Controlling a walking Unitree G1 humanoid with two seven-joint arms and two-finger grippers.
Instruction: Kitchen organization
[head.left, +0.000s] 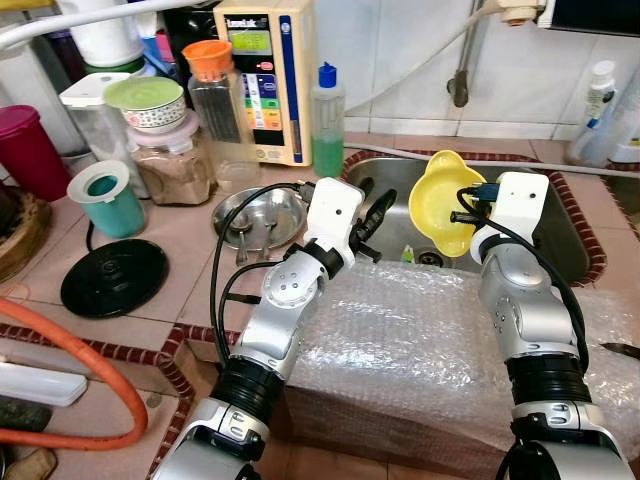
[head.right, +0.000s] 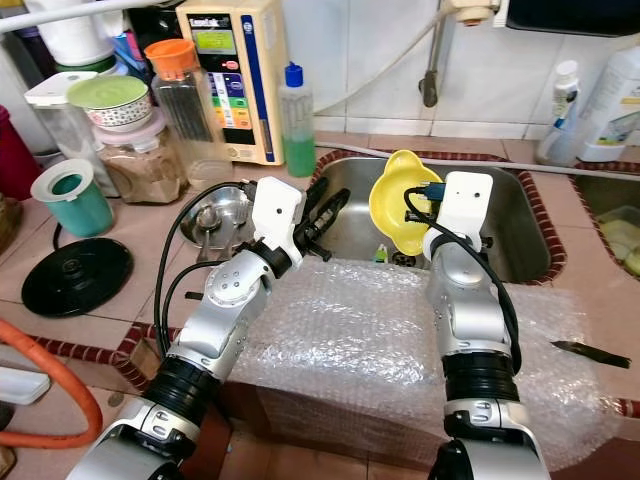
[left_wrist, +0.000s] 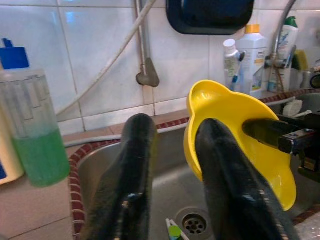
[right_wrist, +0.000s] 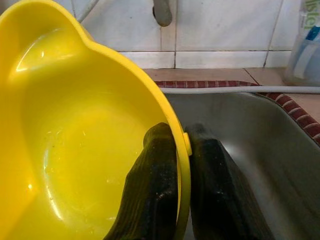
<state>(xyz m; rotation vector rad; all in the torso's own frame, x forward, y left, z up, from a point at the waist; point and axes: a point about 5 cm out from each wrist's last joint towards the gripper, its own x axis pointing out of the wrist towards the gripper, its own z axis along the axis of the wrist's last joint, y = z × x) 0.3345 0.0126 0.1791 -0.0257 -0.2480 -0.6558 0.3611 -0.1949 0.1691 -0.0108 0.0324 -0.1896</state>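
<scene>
Beside the sink (head.left: 560, 215), the left tool (head.left: 378, 222) hovered with fingers spread, empty. Over the sink, the right tool (right_wrist: 182, 145) pinched the rim of the yellow bowl (head.left: 442, 200), lifted. Judging by this, 1 item was mid-move; the surface (head.left: 180, 250) remained cluttered.

Tiled counter (head.left: 190, 250), black round lid (head.left: 113, 277), teal cup (head.left: 108, 198), steel dish (head.left: 258, 215), green soap bottle (head.left: 327, 125), bubble-wrapped block (head.left: 420, 340)

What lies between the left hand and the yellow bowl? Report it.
Nothing solid: in the left eye view the left hand and the yellow bowl, pinched by the right hand, are apart, with just open sink basin between them.
</scene>
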